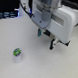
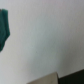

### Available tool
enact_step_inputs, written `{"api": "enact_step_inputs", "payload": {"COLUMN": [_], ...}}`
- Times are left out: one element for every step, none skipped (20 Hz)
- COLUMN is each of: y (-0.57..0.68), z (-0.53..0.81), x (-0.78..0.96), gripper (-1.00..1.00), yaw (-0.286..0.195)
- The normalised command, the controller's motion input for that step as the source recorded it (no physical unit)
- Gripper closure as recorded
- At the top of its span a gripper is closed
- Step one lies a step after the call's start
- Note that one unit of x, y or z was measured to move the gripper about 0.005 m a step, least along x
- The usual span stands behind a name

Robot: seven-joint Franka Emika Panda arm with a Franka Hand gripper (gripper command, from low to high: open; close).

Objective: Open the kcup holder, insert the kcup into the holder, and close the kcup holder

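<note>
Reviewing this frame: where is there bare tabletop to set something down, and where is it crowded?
Bare: the white table between the kcup and the gripper, plus the front area on the exterior view's right of the kcup. Crowded: the far edge, under the arm, with dark clutter behind.

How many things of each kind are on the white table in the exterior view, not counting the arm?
Small white pod with a green and blue top, the kcup: 1
Dark items at the far edge, too blurred to identify or count apart: at least 1
Kcup holder: 0 in view
Total: 2 at least
</note>
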Motion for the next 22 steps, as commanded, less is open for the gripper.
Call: {"api": "enact_step_inputs", "payload": {"y": [-0.53,-0.53,-0.52,-0.48,-0.49,-0.47,-0.47,-0.46,-0.46,-0.46,-0.47,-0.48,-0.49,-0.50,-0.50,-0.51,-0.51,-0.51,-0.52,-0.53,-0.54,-0.53], "z": [0.15,0.14,0.11,0.07,0.06,0.05,0.03,0.02,0.02,0.02,0.02,0.02,0.01,0.00,0.01,-0.01,-0.03,-0.07,-0.10,-0.12,-0.15,-0.15], "x": [0.02,0.01,0.00,-0.01,-0.02,-0.02,-0.01,-0.01,-0.01,0.00,0.01,0.00,-0.01,-0.04,-0.05,-0.08,-0.11,-0.16,-0.20,-0.22,-0.22,-0.22], "gripper": [-1.00,-1.00,-1.00,-1.00,-1.00,-1.00,-1.00,-1.00,-1.00,-1.00,-1.00,-1.00,-1.00,-1.00,-1.00,-1.00,-1.00,-1.00,-1.00,-1.00,-1.00,-1.00], "yaw": [-0.253,-0.258,-0.263,-0.279,-0.278,-0.283,-0.287,-0.291,-0.293,-0.292,-0.288,-0.285,-0.282,-0.276,-0.274,-0.270,-0.268,-0.267,-0.265,-0.261,-0.258,-0.260]}}
